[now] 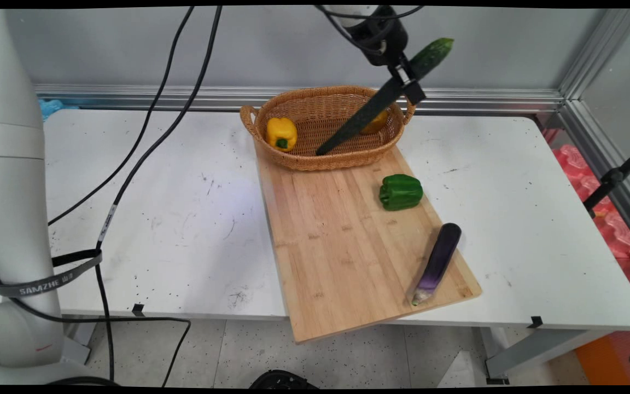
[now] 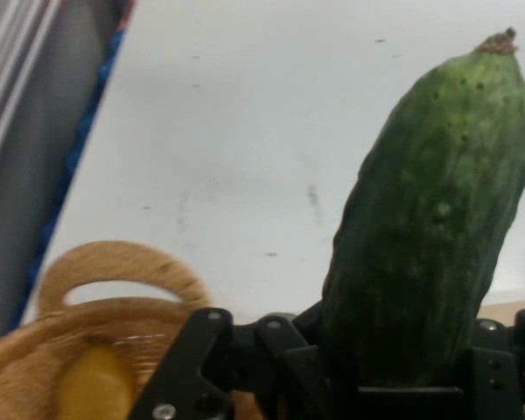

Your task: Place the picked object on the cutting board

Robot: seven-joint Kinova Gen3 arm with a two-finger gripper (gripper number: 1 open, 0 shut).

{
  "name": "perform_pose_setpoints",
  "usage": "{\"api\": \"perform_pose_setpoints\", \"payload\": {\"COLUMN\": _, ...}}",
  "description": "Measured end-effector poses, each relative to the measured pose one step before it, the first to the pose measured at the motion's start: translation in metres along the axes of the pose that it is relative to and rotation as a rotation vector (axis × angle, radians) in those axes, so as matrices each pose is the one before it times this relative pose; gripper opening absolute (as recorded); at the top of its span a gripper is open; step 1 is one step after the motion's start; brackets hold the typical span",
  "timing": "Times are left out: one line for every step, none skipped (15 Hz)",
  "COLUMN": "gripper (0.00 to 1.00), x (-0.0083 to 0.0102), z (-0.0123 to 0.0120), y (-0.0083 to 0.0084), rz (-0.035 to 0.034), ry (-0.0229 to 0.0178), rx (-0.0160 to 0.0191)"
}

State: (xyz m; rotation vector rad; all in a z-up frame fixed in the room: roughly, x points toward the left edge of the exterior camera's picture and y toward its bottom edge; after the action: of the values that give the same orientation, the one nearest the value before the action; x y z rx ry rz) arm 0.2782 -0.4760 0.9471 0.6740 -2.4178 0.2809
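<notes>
The cucumber hides most of an orange-yellow item in the basket; what it is cannot be told.

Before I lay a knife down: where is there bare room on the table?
White table left of the cutting board; another strip right of the eggplant. Board's middle is bare. Crowded: the basket under the gripper and cucumber.

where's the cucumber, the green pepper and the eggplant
cucumber (image 1: 380, 101), main view, on its dark middle, below the gripper (image 1: 407, 82) that holds it
green pepper (image 1: 401, 192), main view, on its side wall
eggplant (image 1: 439, 258), main view, on its purple body
</notes>
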Motion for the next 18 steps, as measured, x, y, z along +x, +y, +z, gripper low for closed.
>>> {"api": "perform_pose_setpoints", "payload": {"gripper": 0.00, "x": 0.00601, "z": -0.00260, "y": 0.01016, "rz": -0.00473, "ry": -0.00425, "rx": -0.01505}}
{"api": "perform_pose_setpoints", "payload": {"gripper": 0.00, "x": 0.00619, "z": -0.00237, "y": 0.00997, "rz": -0.00353, "ry": -0.00358, "rx": -0.01530}}
{"api": "perform_pose_setpoints", "payload": {"gripper": 0.00, "x": 0.00569, "z": -0.00179, "y": 0.00863, "rz": -0.00127, "ry": -0.00181, "rx": -0.01358}}
{"api": "perform_pose_setpoints", "payload": {"gripper": 0.00, "x": 0.00684, "z": -0.00246, "y": 0.01030, "rz": -0.00102, "ry": -0.00041, "rx": -0.01680}}
{"api": "perform_pose_setpoints", "payload": {"gripper": 0.00, "x": 0.00717, "z": -0.00254, "y": 0.01049, "rz": -0.00116, "ry": 0.00055, "rx": -0.01741}}
{"api": "perform_pose_setpoints", "payload": {"gripper": 0.00, "x": 0.00618, "z": -0.00175, "y": 0.00908, "rz": -0.00085, "ry": 0.00035, "rx": -0.01541}}
{"api": "perform_pose_setpoints", "payload": {"gripper": 0.00, "x": 0.00596, "z": -0.00265, "y": 0.01052, "rz": -0.00337, "ry": -0.00038, "rx": -0.01789}}
{"api": "perform_pose_setpoints", "payload": {"gripper": 0.00, "x": 0.00505, "z": -0.00258, "y": 0.00992, "rz": -0.00439, "ry": -0.00115, "rx": -0.01622}}
{"api": "perform_pose_setpoints", "payload": {"gripper": 0.00, "x": 0.00302, "z": -0.00174, "y": 0.00831, "rz": -0.00340, "ry": -0.00327, "rx": -0.01335}}
{"api": "perform_pose_setpoints", "payload": {"gripper": 0.00, "x": 0.00167, "z": -0.00222, "y": 0.00871, "rz": -0.00386, "ry": -0.00640, "rx": -0.01274}}
{"api": "perform_pose_setpoints", "payload": {"gripper": 0.00, "x": 0.00016, "z": -0.00179, "y": 0.00813, "rz": -0.00301, "ry": -0.00883, "rx": -0.01125}}
{"api": "perform_pose_setpoints", "payload": {"gripper": 0.00, "x": -0.00144, "z": -0.00137, "y": 0.00615, "rz": -0.00304, "ry": -0.00963, "rx": -0.00845}}
{"api": "perform_pose_setpoints", "payload": {"gripper": 0.00, "x": -0.00275, "z": -0.00103, "y": 0.00649, "rz": -0.00318, "ry": -0.01249, "rx": -0.00850}}
{"api": "perform_pose_setpoints", "payload": {"gripper": 0.00, "x": -0.00393, "z": -0.00054, "y": 0.00572, "rz": -0.00250, "ry": -0.01258, "rx": -0.00772}}
{"api": "perform_pose_setpoints", "payload": {"gripper": 0.00, "x": -0.00369, "z": -0.00012, "y": 0.00427, "rz": -0.00163, "ry": -0.01014, "rx": -0.00583}}
{"api": "perform_pose_setpoints", "payload": {"gripper": 0.00, "x": -0.00264, "z": 0.00042, "y": 0.00240, "rz": -0.00013, "ry": -0.00623, "rx": -0.00294}}
{"api": "perform_pose_setpoints", "payload": {"gripper": 0.00, "x": -0.00366, "z": 0.00089, "y": 0.00310, "rz": 0.00005, "ry": -0.00773, "rx": -0.00365}}
{"api": "perform_pose_setpoints", "payload": {"gripper": 0.00, "x": -0.00426, "z": 0.00188, "y": 0.00246, "rz": -0.00022, "ry": -0.00683, "rx": -0.00187}}
